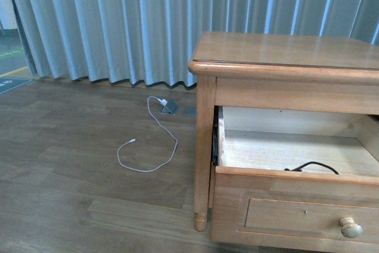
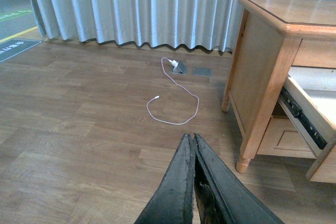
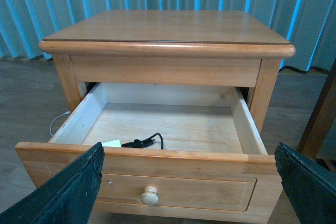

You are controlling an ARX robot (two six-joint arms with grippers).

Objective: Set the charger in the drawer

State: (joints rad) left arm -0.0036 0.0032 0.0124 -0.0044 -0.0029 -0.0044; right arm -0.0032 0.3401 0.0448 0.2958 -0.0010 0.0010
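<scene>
Light-brown wood makes up the desk [image 1: 284, 48], which stands on a plank floor [image 1: 71, 146] in front of a pale pleated curtain [image 1: 118, 22]. Its upper drawer [image 1: 284, 173] is pulled well out past the desk's front edge, showing a pale interior, and a round pale knob [image 1: 351, 227] sits on the front panel.

The charger [image 3: 112, 143] lies inside the drawer on its bottom, close behind the front panel and nearer the side that faces the floor cable. Only a sliver of its white block shows above the panel's rim in the right wrist view. Its thin black lead [image 3: 144, 141] curls beside it. In the front view only a loop of that lead [image 1: 314, 166] rises above the rim.

The right end effector [image 3: 189, 148] is spread wide and empty. Its two dark fingers [image 3: 79, 184] frame the drawer front from either side, touching nothing.

The left end effector [image 2: 192, 138] is pressed together with nothing between its tips. It hangs over bare floor, well apart from the desk's front left leg [image 2: 252, 140].

A long white cable [image 1: 176, 143] loops across the floor off the desk's left edge. It runs from a small grey floor socket [image 1: 170, 106] near the foot of the curtain.
</scene>
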